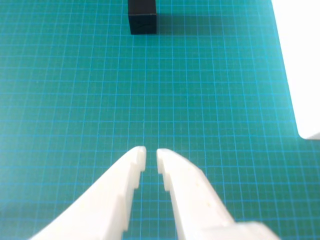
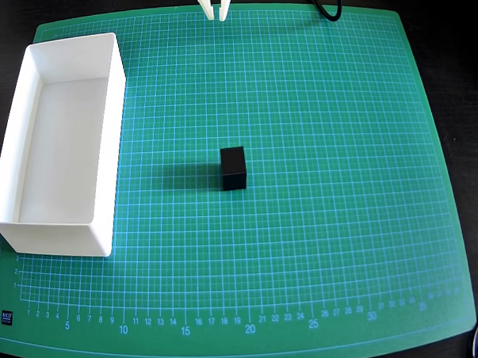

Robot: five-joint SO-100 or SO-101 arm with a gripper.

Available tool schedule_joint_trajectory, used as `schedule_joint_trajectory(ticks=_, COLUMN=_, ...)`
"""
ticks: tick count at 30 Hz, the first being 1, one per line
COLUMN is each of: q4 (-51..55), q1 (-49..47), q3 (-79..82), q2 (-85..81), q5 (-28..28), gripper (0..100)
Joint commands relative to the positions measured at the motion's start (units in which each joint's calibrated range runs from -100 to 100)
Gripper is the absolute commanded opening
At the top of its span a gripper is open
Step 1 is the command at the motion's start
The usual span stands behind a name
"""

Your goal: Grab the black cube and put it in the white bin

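At the mat's far edge in the overhead view, the gripper waits, fingers nearly together (holding nothing); black cube mid-mat, untouched, white bin along the left edge empty.

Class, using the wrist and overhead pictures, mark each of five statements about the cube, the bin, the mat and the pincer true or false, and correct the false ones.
1. The black cube sits inside the white bin. False: it stands on the green cutting mat, apart from the bin.
2. The white bin is empty. True.
3. The pincer is clamped on the cube. False: it holds nothing, and the cube lies well ahead of it in the wrist view.
4. In the overhead view, the bin lies left of the cube. True.
5. The pincer's fingertips stand wide apart. False: only a narrow gap separates them.
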Motion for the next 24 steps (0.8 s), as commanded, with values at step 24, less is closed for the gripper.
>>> schedule_joint_trajectory(ticks=24, q4=3.7, q1=-1.3, q3=-63.1, q2=74.6, q5=-0.4, gripper=16)
